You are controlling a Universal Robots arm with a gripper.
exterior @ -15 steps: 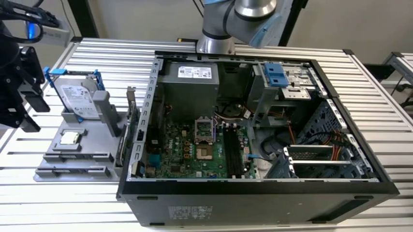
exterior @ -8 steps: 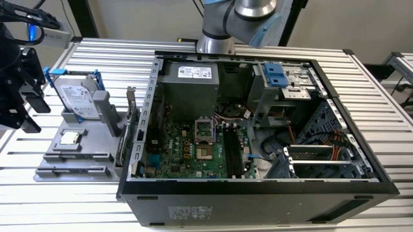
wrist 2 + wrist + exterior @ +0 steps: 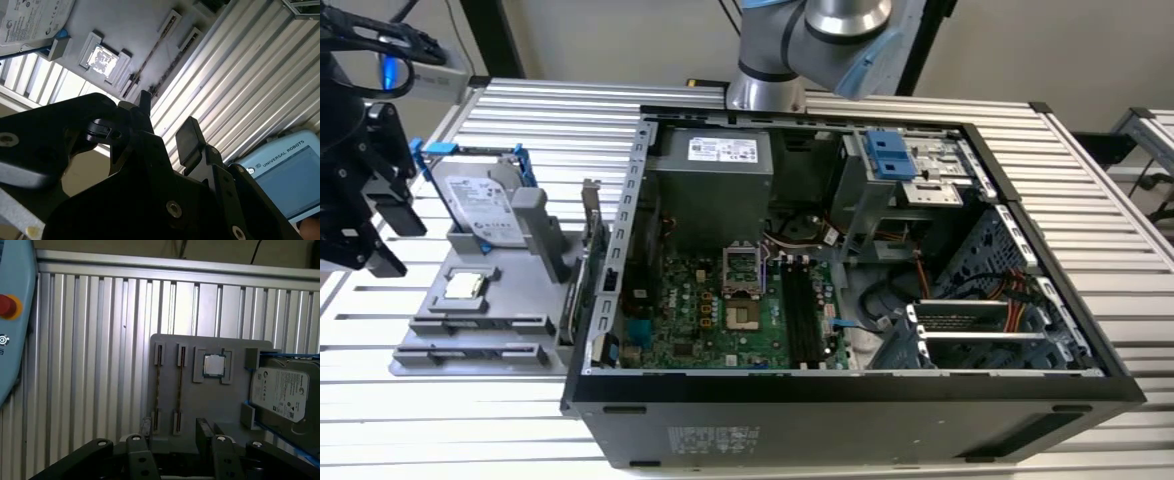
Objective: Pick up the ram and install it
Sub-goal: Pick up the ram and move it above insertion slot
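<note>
Two ram sticks stand edge-on, side by side, in the slots of a grey holder plate [image 3: 200, 405]: one ram stick [image 3: 158, 387] and a second [image 3: 179, 387]. In the exterior view the ram [image 3: 483, 326] lies at the near end of that holder [image 3: 420, 362], at the view's left. My gripper [image 3: 174, 432] hovers above the holder's ram end, open, with nothing between its black fingers [image 3: 202, 427]. The exterior view shows the gripper [image 3: 387, 235] at the far left, and the second wrist view shows it [image 3: 167, 122] over the plate. The motherboard's black slots [image 3: 807, 310] lie inside the open computer case.
The holder also carries a square silver processor chip [image 3: 214, 365] and a silver hard drive in a blue frame [image 3: 282, 392]. The open computer case [image 3: 854, 385] stands to the exterior view's right of the holder. A teach pendant [image 3: 10, 315] is held in a person's hand at the edge of the ribbed aluminium table [image 3: 90, 340].
</note>
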